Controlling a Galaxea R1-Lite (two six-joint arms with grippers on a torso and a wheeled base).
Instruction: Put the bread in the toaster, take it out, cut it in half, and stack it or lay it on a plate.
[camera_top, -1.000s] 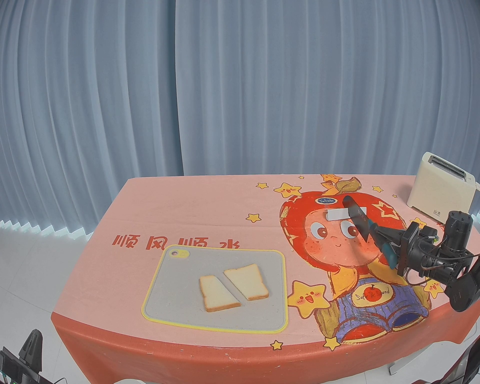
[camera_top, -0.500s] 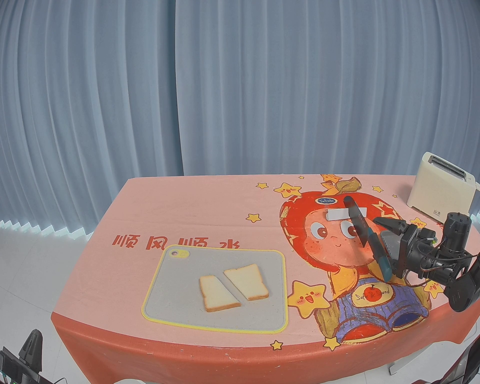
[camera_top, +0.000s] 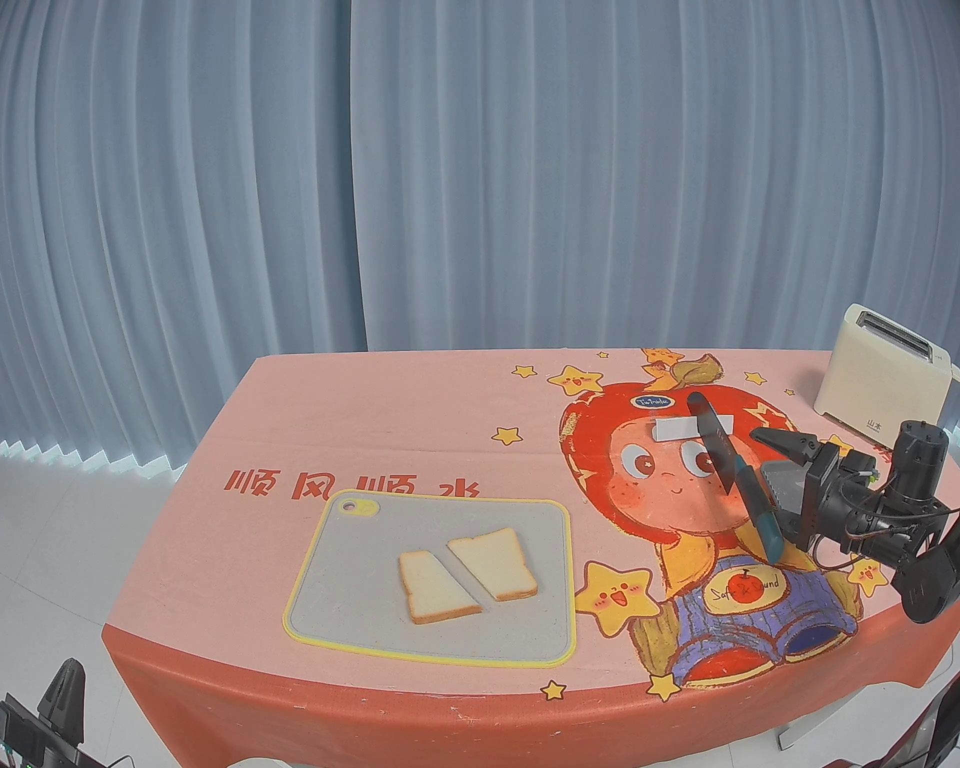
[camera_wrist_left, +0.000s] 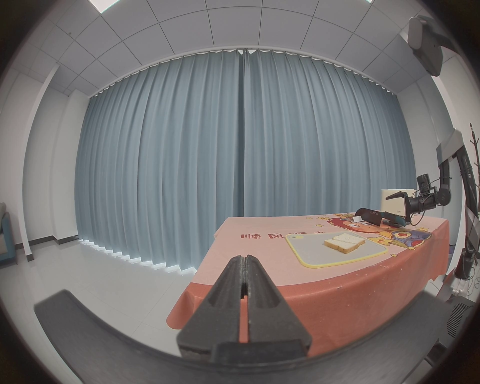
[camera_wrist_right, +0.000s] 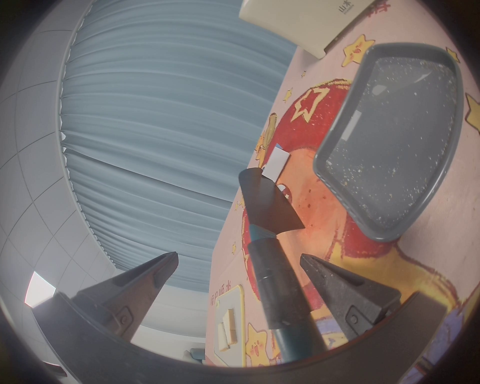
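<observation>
Two bread halves (camera_top: 435, 588) (camera_top: 493, 563) lie side by side on the grey, yellow-rimmed cutting board (camera_top: 340, 590). A dark-bladed knife (camera_top: 738, 472) with a teal handle rests on the tablecloth at the right. My right gripper (camera_top: 778, 480) stands open around its handle, the fingers apart from it on both sides. In the right wrist view the knife (camera_wrist_right: 272, 270) lies between the spread fingers (camera_wrist_right: 350, 295), and a grey plate (camera_wrist_right: 395, 140) sits just beyond. My left gripper (camera_wrist_left: 243, 280) hangs shut and empty, low off the table's near left corner.
A cream toaster (camera_top: 885, 375) stands at the table's far right corner, behind the right arm. The pink printed tablecloth (camera_top: 400, 420) is bare at the back and left. A white label (camera_top: 680, 428) lies near the knife tip.
My right gripper went from shut on the knife handle to wide open, letting go of it. The knife settled slightly lower on the table. Bread and board stayed put.
</observation>
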